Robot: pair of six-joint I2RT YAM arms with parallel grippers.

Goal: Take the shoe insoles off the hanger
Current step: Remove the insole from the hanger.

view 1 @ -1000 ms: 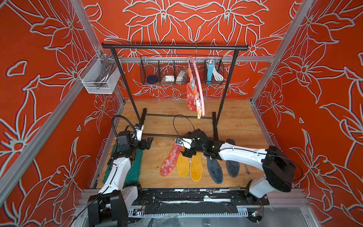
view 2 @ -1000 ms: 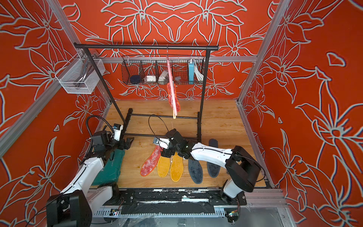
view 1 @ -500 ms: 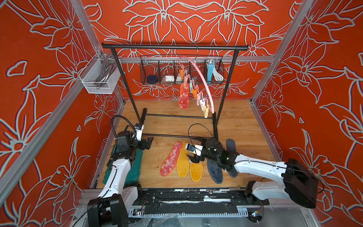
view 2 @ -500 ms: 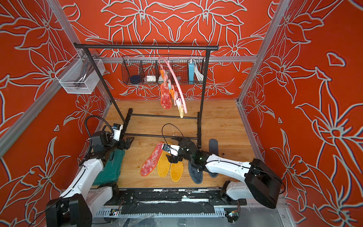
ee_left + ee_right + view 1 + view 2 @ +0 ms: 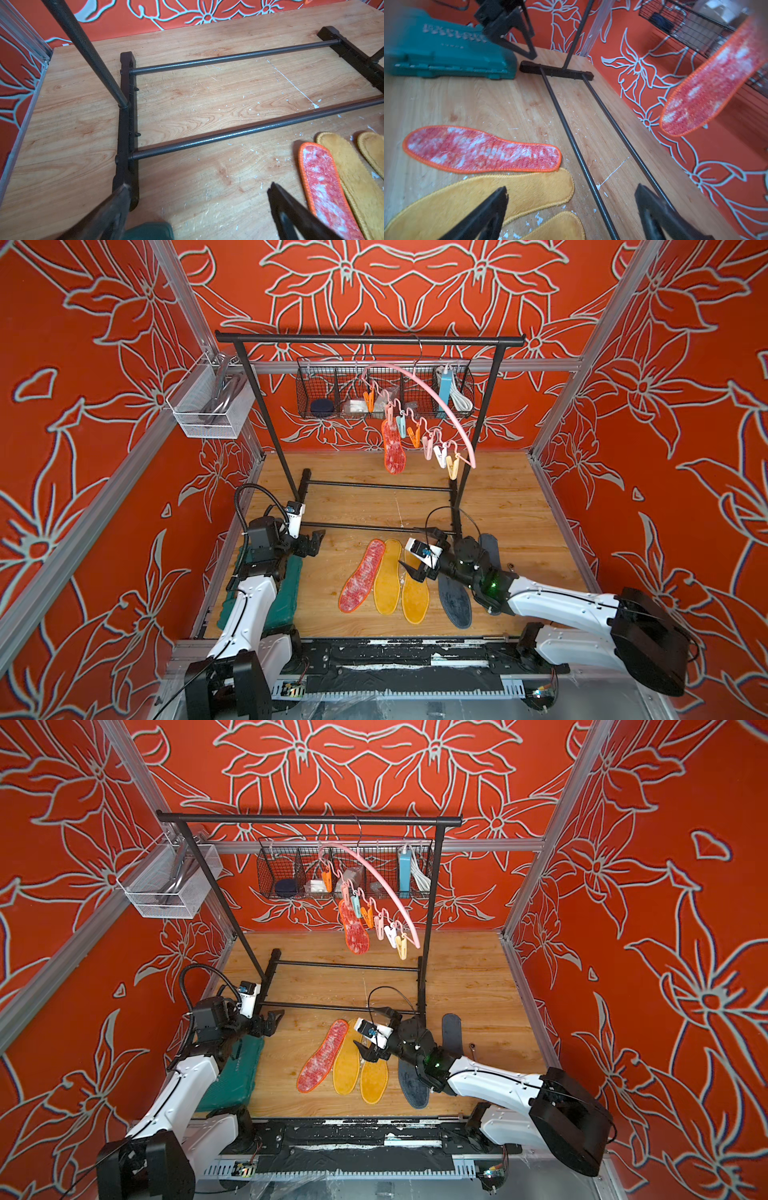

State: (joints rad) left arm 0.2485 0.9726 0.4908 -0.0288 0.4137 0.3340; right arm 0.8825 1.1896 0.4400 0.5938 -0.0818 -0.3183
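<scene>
Hanging by its hook from the rack (image 5: 365, 339) top bar: hanger (image 5: 440, 400), tilted, its low end close to a rack post.

Item, on hanger: hung insole (image 5: 393, 450), mottled red, clipped at one end by a peg (image 5: 346, 891) and dangling clear of the table (image 5: 498, 497). It is the only insole on the hanger. It also shows blurred in the right wrist view.

Items, on table: five insoles lying flat in a row just in front of the rack base.
- red insole (image 5: 362, 577), edge touching the next one
- yellow insoles (image 5: 387, 576), two, side by side
- grey insoles (image 5: 455, 601), two; the farther one is partly hidden by the right arm

Right gripper (image 5: 411, 551): jaws wide apart, holding nothing, low over the end of a yellow insole nearest the rack.

Left gripper (image 5: 313, 541): jaws wide apart, holding nothing, over bare table beside the rack foot, with the green case (image 5: 286, 597) under its arm.
</scene>
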